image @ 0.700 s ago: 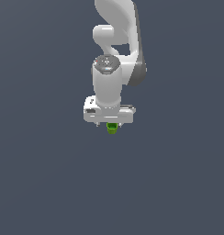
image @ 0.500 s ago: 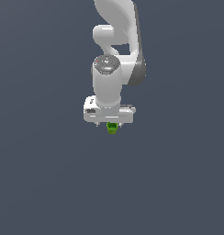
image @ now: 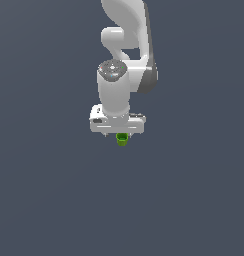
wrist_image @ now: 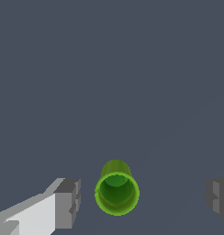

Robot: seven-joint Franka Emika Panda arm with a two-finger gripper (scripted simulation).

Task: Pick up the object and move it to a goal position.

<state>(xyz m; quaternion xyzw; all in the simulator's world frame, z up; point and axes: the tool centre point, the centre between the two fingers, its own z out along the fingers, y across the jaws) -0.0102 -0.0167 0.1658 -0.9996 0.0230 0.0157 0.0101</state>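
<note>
**Cup sits between the open fingers, a bit off-centre**

Since the grab depends on this one relation, here it is, reading across the wrist view: the grey-padded left-hand finger (wrist_image: 68, 202), then the tiny bright green hollow-topped cup (wrist_image: 116, 193), then a wider gap, then the other finger (wrist_image: 219, 199). So the white robot gripper (wrist_image: 143, 201) is spread open, touching nothing, with the cup nearer one pad.

Cup stands upright, long axis vertical, open mouth facing up at the camera. Exterior view shows it peeking out just below the hand (image: 117, 122). I'd guess closing comes next.

Plain dark grey surface (image: 54, 200); small green cup (wrist_image: 116, 193) upright on it.
</note>
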